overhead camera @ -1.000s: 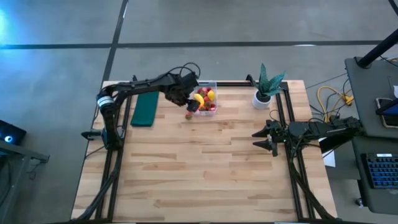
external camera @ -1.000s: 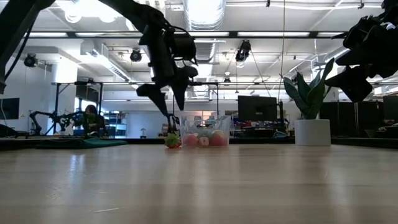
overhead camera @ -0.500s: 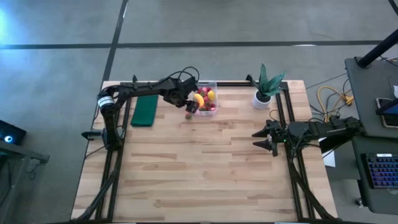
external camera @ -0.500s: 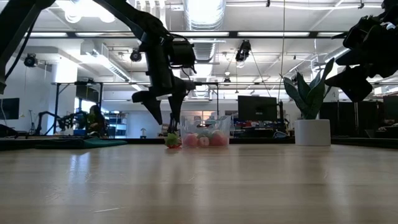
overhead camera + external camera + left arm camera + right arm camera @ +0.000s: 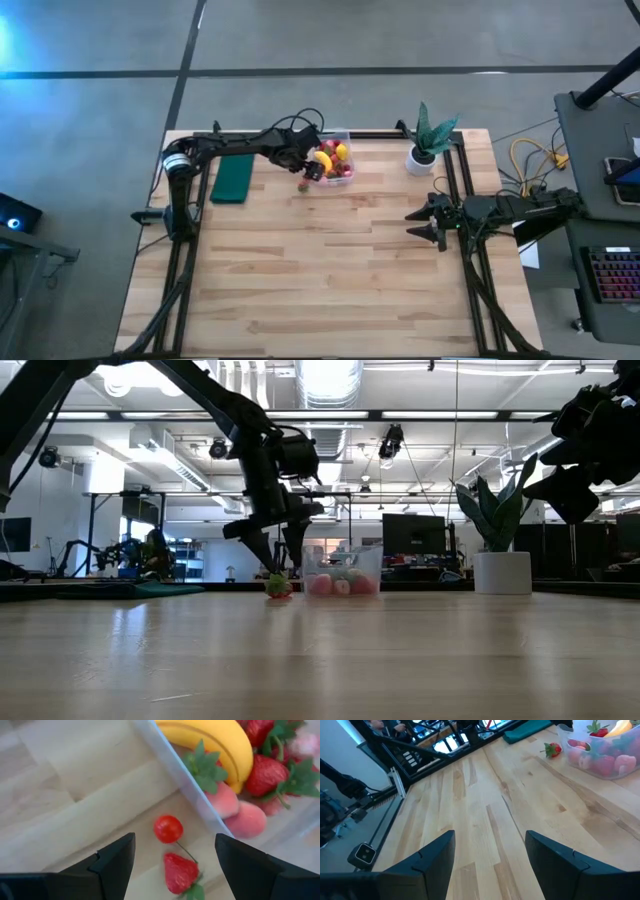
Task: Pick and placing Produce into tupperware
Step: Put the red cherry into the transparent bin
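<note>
Left jaws (image 5: 172,857) open above loose strawberry (image 5: 180,872), beside tupperware (image 5: 176,770), right jaws (image 5: 490,852) open, idle.

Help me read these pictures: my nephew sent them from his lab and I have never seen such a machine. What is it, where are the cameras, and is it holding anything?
It is a robot with two dark arms at a wooden table. One camera looks straight down, one sits at table height, and one rides on each wrist. The left gripper hovers, open and empty, over a loose strawberry and a small red cherry-like fruit lying on the table beside the clear tupperware. The box already holds a banana, strawberries and pink fruits. The right gripper waits open and empty at the table's right edge. Also on the table: a dark green pad and a potted plant.
</note>
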Motion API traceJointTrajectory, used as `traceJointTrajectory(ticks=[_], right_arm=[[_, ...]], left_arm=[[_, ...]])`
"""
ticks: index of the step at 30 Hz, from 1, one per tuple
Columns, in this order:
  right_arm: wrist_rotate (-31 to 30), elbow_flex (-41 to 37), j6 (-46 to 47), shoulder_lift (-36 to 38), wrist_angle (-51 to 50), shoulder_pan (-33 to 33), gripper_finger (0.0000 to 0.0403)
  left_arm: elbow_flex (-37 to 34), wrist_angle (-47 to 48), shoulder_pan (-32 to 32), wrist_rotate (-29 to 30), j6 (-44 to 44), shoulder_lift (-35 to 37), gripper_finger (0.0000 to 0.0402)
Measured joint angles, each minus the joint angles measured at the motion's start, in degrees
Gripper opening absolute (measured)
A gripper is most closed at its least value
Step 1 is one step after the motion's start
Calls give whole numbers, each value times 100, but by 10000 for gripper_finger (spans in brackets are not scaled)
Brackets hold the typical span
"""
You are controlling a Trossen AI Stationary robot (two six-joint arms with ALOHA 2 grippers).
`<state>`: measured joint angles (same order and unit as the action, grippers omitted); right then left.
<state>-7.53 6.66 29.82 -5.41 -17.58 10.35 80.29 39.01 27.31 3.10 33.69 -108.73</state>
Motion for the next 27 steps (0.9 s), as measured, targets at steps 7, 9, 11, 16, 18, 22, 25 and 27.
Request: traceJointTrajectory(ticks=[7, 9, 11, 16, 18, 22, 25, 27], right_arm=[[1, 0, 0, 0, 0, 1, 233], [0, 0, 0, 0, 0, 1, 233], [0, 0, 0, 2, 0, 2, 233], [0, 0, 0, 0, -2, 0, 233], [0, 0, 0, 0, 0, 0, 233], [0, 0, -1, 0, -2, 1, 233], [0, 0, 0, 0, -2, 2, 233], [0, 0, -2, 0, -2, 2, 233]], left_arm=[[-21, -15, -7, -251, 48, -184, 260], [-21, -32, -7, -253, 51, -261, 258], [-21, -113, -5, -252, 52, -350, 250], [-21, -299, -7, -252, 53, -485, 210], [-21, -375, -7, -264, 51, -525, 192], [-21, -459, -7, -258, 47, -527, 164], [-21, -461, -7, -258, 28, -527, 147], [-21, -459, -7, -259, -1, -527, 139]])
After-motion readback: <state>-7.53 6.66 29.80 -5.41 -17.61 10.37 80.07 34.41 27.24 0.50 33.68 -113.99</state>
